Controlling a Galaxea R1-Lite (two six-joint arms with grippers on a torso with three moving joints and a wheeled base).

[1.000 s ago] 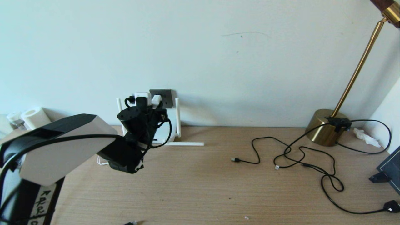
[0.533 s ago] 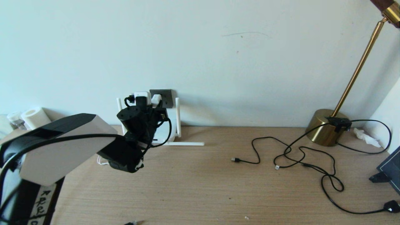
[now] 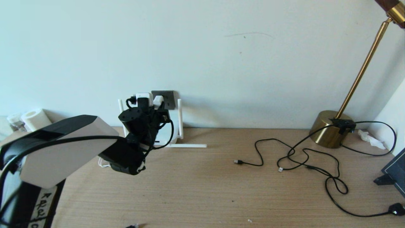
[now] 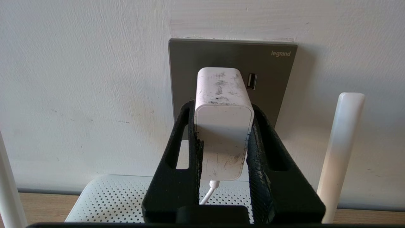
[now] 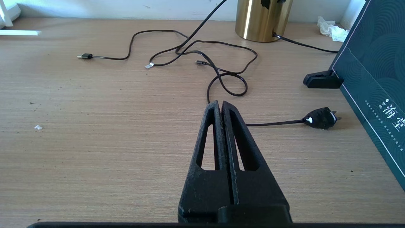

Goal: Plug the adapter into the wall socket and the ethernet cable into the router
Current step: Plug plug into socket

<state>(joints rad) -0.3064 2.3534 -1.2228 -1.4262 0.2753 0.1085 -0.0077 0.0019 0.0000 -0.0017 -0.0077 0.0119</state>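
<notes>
The white adapter point(image 4: 223, 123) is pressed against the dark grey wall socket point(image 4: 272, 66), and my left gripper point(image 4: 221, 106) is shut on its sides. A thin white cord point(image 4: 207, 193) hangs from the adapter. In the head view the left gripper point(image 3: 157, 105) is at the socket point(image 3: 167, 97) above the router point(image 4: 107, 198), whose antenna point(image 3: 180, 118) stands beside it. The black ethernet cable point(image 3: 295, 152) lies loose on the desk with its clear-tipped plug point(image 3: 280, 170) point(image 5: 148, 66) far from the router. My right gripper point(image 5: 221, 104) is shut on nothing, low over the desk.
A brass lamp base point(image 3: 330, 128) stands at the back right, its thin cord ending in a black plug point(image 3: 396, 209). A thin cable with a USB plug point(image 3: 237, 161) lies mid-desk. A dark box point(image 5: 373, 79) and black clip point(image 5: 322, 80) sit at the right edge. One antenna point(image 3: 186, 145) lies flat.
</notes>
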